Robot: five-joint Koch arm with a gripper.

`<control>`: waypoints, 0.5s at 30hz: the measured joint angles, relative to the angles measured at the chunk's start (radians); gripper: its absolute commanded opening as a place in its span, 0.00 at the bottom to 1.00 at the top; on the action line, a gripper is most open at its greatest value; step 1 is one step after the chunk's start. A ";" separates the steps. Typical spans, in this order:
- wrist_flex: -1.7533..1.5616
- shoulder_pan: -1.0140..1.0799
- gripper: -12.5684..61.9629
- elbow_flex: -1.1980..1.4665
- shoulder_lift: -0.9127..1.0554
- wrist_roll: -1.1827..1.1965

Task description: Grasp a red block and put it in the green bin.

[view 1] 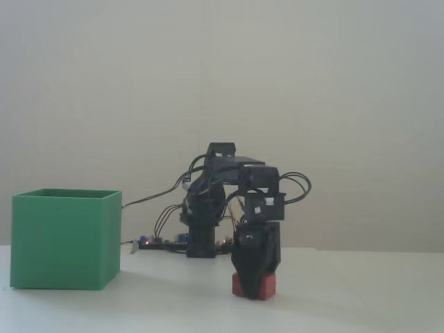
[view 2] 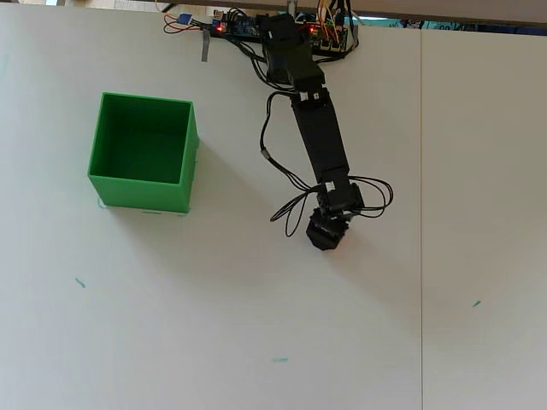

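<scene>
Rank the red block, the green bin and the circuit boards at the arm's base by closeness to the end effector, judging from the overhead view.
1. Red block: directly under the end effector.
2. Green bin: left in the overhead view.
3. Circuit boards: top edge, by the arm's base.

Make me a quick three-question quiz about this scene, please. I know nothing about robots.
1. True or false: the block is already inside the bin.
2. In the overhead view, the bin lies to which side of the hand? A) left B) right C) directly below
3. Fill in: in the fixed view, the hand is down over the red ____, which rests on the table.

Key: 1 false; 2 A; 3 block.
</scene>
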 measured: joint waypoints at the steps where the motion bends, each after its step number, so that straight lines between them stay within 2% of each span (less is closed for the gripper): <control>1: 0.009 0.008 0.22 -0.003 0.026 0.000; 6: 0.025 0.058 0.22 -0.015 0.414 -0.005; 8: 0.031 0.138 0.22 -0.023 0.655 -0.038; 10: 0.031 0.238 0.22 -0.029 0.764 -0.104; 15: 0.029 0.472 0.22 -0.015 0.868 -0.250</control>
